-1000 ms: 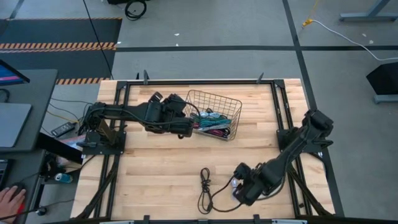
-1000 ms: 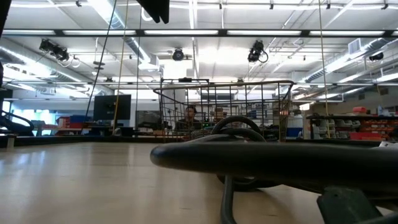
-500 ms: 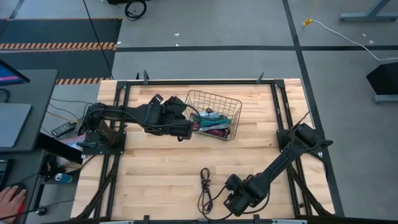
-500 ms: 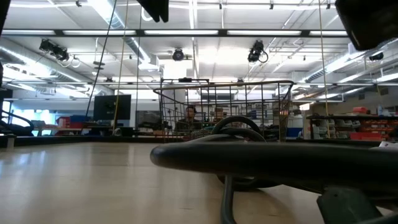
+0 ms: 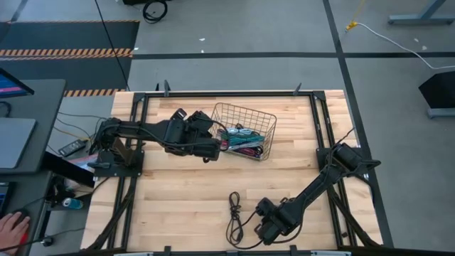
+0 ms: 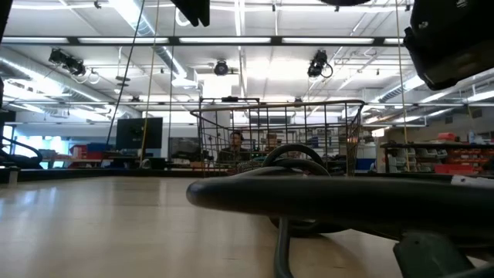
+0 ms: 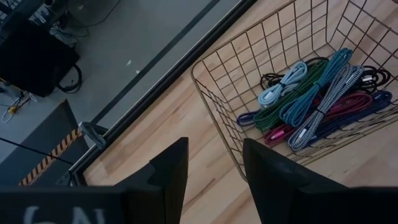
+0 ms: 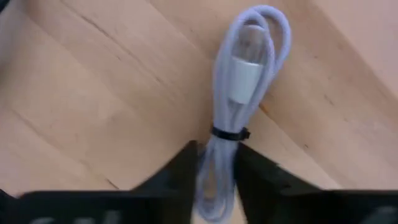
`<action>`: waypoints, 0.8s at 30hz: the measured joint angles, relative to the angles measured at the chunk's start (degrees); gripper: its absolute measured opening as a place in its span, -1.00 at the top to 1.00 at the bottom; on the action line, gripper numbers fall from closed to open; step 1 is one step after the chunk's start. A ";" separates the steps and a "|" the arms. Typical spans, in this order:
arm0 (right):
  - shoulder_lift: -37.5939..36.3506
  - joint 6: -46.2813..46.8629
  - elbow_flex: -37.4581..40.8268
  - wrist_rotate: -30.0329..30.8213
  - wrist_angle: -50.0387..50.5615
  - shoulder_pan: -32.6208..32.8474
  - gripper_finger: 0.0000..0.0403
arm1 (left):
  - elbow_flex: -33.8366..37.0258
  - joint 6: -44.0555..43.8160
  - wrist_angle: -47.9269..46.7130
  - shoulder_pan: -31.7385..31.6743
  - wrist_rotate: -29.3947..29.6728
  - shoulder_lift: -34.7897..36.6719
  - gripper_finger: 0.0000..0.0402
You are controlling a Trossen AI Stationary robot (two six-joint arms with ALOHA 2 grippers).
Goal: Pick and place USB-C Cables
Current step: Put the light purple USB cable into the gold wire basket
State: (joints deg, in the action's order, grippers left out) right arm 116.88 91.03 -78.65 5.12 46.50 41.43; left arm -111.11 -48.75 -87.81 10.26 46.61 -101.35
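Observation:
My right gripper [image 5: 264,229] is by the table's near edge, closing around a pale blue-grey USB-C cable bundle [image 8: 239,81] bound with a black tie. A loose black cable [image 5: 233,213] lies on the wood just left of it and fills the low view's foreground [image 6: 309,193]. The wire-mesh basket [image 5: 245,107] stands toward the far side and holds several coiled cables [image 7: 311,93] in teal, green, pale blue, magenta and purple. My left gripper [image 7: 214,162] is open and stands beside the basket's left wall [image 5: 211,148]. My right gripper is closing on the pale bundle with its two fingers at the looped end below the black tie [image 8: 217,158]. The fingers lie along the bundle, pointing down toward the table. The plug end [image 8: 249,37] sticks out past the fingertips. I cannot tell whether it touches the wood.
Bare wood lies between the basket and the black cable. Black frame rails [image 5: 323,135] run along the table's sides. A person's hand [image 5: 11,227] shows at a desk off the table's left. A person sits far behind the basket [image 6: 235,143].
My right gripper has moved toward the table's near edge and a little to the left, coming down to the pale bundle, and its arm has come into the low view's upper right. The black cable and the basket have stayed in place.

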 joint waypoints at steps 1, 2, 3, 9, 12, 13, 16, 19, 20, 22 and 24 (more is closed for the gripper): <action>0.00 -0.65 0.00 -0.31 0.00 -0.02 0.54 | 0.00 0.00 0.02 0.00 0.00 0.01 0.20; -0.01 -0.98 0.00 -0.58 0.00 0.00 0.69 | 0.00 0.00 0.02 0.00 0.00 -0.01 0.20; -0.07 -1.15 0.00 -0.68 0.02 0.00 0.82 | 0.00 0.00 0.03 0.00 0.00 0.00 0.20; -3.16 -5.85 -0.72 -1.30 5.56 -0.31 0.90 | 0.00 0.07 0.04 0.00 0.00 0.00 0.20; -7.88 -9.19 -4.41 0.94 17.52 -1.05 0.90 | 0.00 0.07 0.06 0.00 0.00 0.01 0.20; -9.78 -10.10 -6.06 2.92 22.26 -1.37 0.90 | 0.00 0.07 0.06 0.00 0.00 0.00 0.20; -15.68 -12.97 -10.90 12.42 34.67 -2.79 0.90 | 0.00 0.07 0.15 0.00 0.00 0.00 0.20; -22.48 -18.75 -13.26 20.07 39.56 -5.98 0.90 | 0.00 0.07 0.17 0.00 0.00 -0.01 0.20; -24.89 -21.89 -13.29 21.26 39.08 -7.58 0.90 | 0.00 0.08 0.15 0.00 0.00 -0.01 0.20; -28.96 -28.96 -12.92 22.79 37.22 -11.37 0.90 | 0.00 0.42 0.15 0.00 0.00 0.00 0.20; -32.39 -36.97 -11.80 23.53 34.45 -15.46 0.90 | 0.00 0.59 0.09 0.00 0.02 0.01 0.20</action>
State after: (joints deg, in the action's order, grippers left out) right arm 84.49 54.07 -90.46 28.65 80.94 25.97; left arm -111.11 -48.16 -87.72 10.26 46.63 -101.34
